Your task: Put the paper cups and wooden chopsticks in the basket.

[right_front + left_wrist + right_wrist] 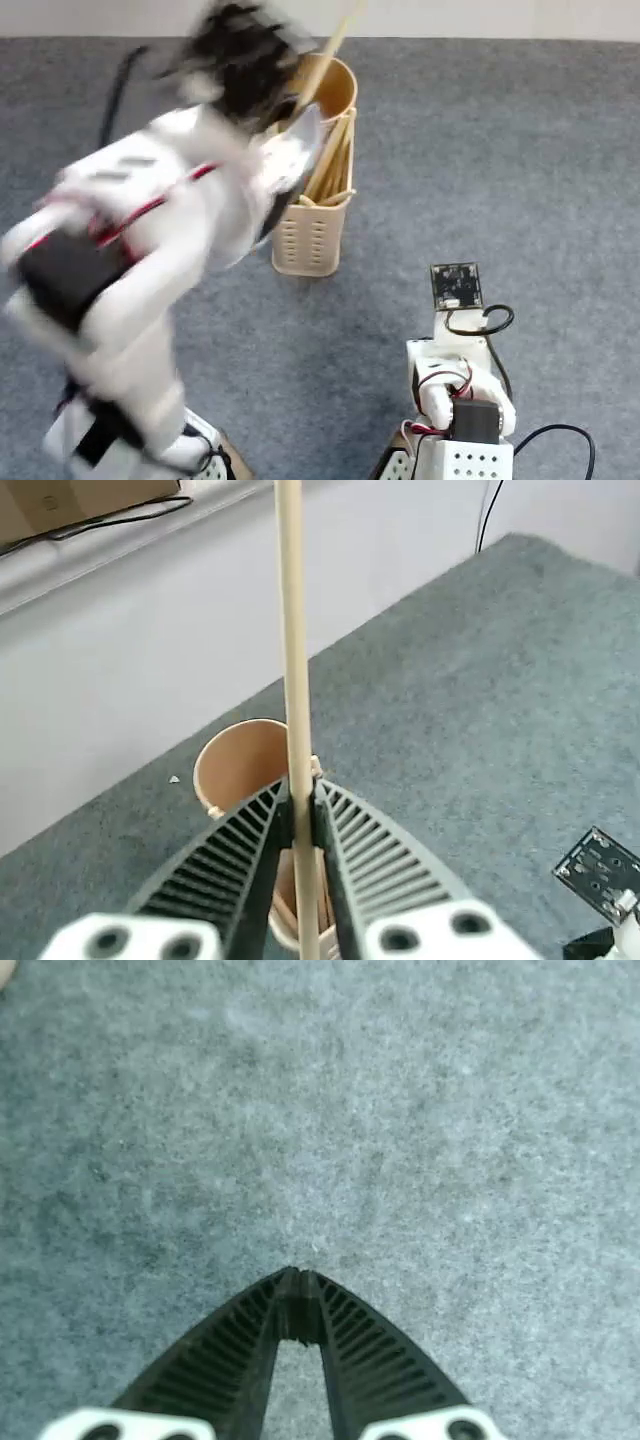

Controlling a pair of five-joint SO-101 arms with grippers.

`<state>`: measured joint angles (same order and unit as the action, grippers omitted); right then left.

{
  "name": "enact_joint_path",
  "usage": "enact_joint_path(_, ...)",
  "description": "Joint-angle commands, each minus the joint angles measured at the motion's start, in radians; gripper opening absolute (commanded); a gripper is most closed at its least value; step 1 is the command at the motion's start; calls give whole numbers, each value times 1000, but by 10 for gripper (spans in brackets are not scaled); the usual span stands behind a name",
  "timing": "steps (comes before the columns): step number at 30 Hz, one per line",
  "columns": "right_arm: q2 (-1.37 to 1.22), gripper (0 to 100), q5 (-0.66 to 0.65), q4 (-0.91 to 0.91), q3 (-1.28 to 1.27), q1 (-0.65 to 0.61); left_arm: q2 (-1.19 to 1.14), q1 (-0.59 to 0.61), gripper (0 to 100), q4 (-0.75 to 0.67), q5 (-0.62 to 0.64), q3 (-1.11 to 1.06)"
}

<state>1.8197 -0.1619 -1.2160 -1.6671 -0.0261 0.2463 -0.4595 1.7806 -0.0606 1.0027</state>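
1. Between the ribbed black tips of the left claw (300,815) stands a long pale wooden chopstick (290,630) — pinched tight and upright, with much of its length rising above the grip.
2. Directly beneath that claw sits the cream slotted plastic basket (310,240). A tan paper cup (235,765) is already in it, just beyond the claw tips, and a bundle of wooden chopsticks (335,170) leans inside beside the cup.
3. Well apart from the basket, the right claw (297,1305) is closed on nothing and points down at bare grey carpet (450,1110).
4. Risks, as I judge them:
   - The stick is held low, so on release its long upper part may pivot and tip over the rim onto the carpet.
   - Letting go off-centre could send it into the cup's mouth or outside the basket wall.
   - Coming down too far — the claw could nudge the light basket over and spill what it holds.
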Motion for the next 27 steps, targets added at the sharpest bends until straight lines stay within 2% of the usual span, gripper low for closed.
enact_joint_path(1,13,6,-6,-7,-153,13,202,-16,4,-8,-11,-277)
enact_joint_path(4,13,6,-6,-7,-153,13,354,-8,6,-192,-12,-590)
enact_joint_path(8,13,6,-6,-7,-153,13,484,71,8,-531,-9,-935)
enact_joint_path(11,13,6,-6,-7,-153,13,473,97,8,-736,-9,-1059)
enact_joint_path(15,13,6,-6,-7,-153,13,409,104,8,-962,-9,-1115)
enact_joint_path(19,13,6,-6,-7,-153,13,337,99,13,-991,-9,-1121)
enact_joint_path(24,13,6,-6,-7,-153,13,305,99,99,-1005,-6,-1175)
enact_joint_path(27,13,6,-6,-7,-153,13,308,101,108,-1010,-8,-1219)
